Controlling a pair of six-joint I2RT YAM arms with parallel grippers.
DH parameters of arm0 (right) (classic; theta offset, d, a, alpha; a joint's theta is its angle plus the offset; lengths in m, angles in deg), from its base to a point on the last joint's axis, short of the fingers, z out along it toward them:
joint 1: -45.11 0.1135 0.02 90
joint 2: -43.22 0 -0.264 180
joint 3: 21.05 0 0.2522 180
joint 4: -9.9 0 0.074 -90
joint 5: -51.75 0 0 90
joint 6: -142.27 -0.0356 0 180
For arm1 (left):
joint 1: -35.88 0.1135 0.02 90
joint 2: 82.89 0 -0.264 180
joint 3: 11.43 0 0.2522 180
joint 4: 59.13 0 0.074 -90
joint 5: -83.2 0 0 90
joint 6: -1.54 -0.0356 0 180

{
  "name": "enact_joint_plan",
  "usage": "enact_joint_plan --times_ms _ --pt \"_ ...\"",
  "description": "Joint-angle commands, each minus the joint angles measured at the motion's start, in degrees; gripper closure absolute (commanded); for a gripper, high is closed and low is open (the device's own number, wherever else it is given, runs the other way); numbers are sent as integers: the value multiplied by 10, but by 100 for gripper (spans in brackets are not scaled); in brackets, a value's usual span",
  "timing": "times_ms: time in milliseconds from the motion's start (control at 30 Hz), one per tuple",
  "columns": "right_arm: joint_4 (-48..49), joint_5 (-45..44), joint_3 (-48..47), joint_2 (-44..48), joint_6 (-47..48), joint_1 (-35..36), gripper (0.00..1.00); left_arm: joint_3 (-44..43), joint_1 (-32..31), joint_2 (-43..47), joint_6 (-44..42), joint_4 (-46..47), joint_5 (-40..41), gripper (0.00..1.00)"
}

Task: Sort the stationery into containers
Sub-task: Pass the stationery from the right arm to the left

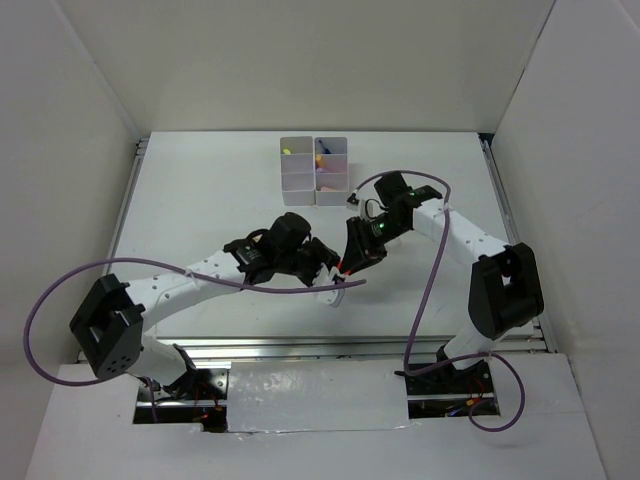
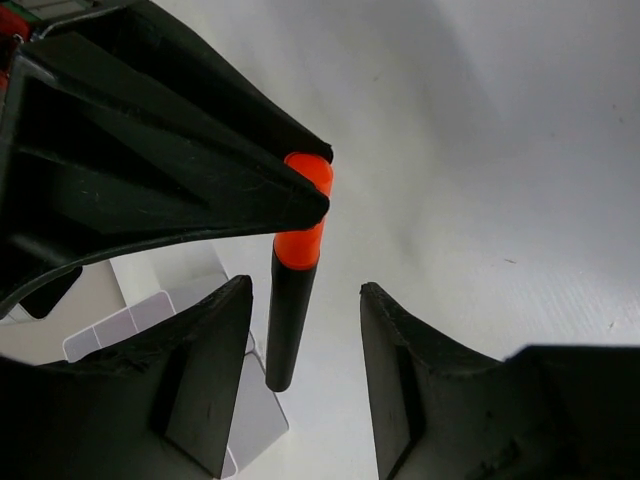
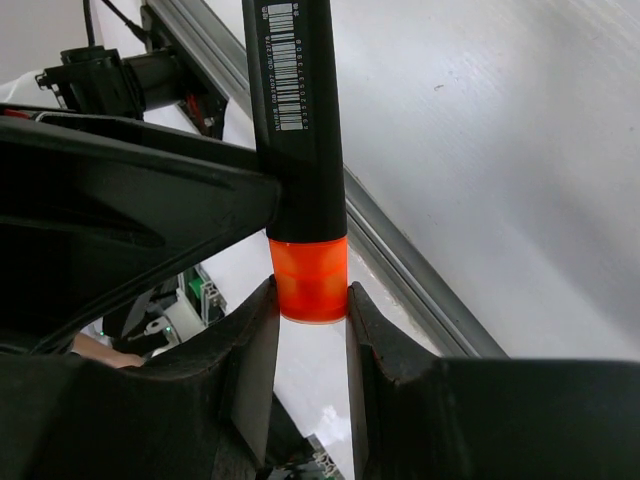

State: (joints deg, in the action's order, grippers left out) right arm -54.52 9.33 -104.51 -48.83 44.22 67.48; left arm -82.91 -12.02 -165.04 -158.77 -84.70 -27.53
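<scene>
Top view: your L gripper [image 1: 325, 268] and R gripper [image 1: 358, 250] meet at frame centre, over the white table [image 1: 200, 200]. The orange-and-black plastic highlighter [image 1: 342, 268] shows only as an orange speck btwn them. White square open-topped plastic bins [image 1: 314, 170] sit upper centre, well apart from both grippers. Coloured bits inside, too small to ID.

L wrist view: L jaws stand apart at bottom of frame. Highlighter sits btwn them, touching neither finger. Its orange end is at centre, pinched by R gripper's black finger coming from upper left.

R wrist view: R jaws clamped on the orange end, frame centre. Black barrel w/ barcode runs to top edge.
</scene>
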Motion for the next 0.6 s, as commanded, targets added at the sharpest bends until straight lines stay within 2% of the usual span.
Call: enact_joint_plan --times_ms 0,333,467,567 --pt "-14 22 -7 3 -3 7 100 -31 -6 -14 -2 21 18 42" --pt "-14 35 -17 -4 -17 7 100 -55 -15 -40 2 -1 9 57" --pt "-16 61 -19 -6 -10 4 100 -64 -16 -48 13 -13 -3 76" --pt "-30 92 -24 -9 13 -6 88 -62 -16 -47 31 -18 -10 91"
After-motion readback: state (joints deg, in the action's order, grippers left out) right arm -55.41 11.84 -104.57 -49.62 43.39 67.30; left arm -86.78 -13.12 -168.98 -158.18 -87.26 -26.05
